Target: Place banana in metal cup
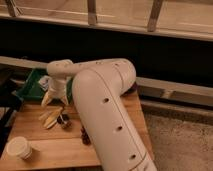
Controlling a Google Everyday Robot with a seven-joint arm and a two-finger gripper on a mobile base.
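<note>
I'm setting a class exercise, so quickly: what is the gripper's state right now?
Gripper: open, holding nothing, hovering just above the banana, which lies on the wooden table beside the metal cup.

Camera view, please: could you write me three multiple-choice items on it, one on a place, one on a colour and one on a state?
1. Where is the tool?
A. out of view
B. just above the banana
C. at the far right of the scene

2. What colour is the tray?
A. red
B. blue
C. green

3. How is the banana?
A. lying on the wooden table beside the metal cup
B. standing inside the cup
C. lifted clear of the table

Answers: 1 B, the tool hangs right over the fruit. 2 C, the tray's walls show green. 3 A, the banana lies flat next to the cup, outside it.
</note>
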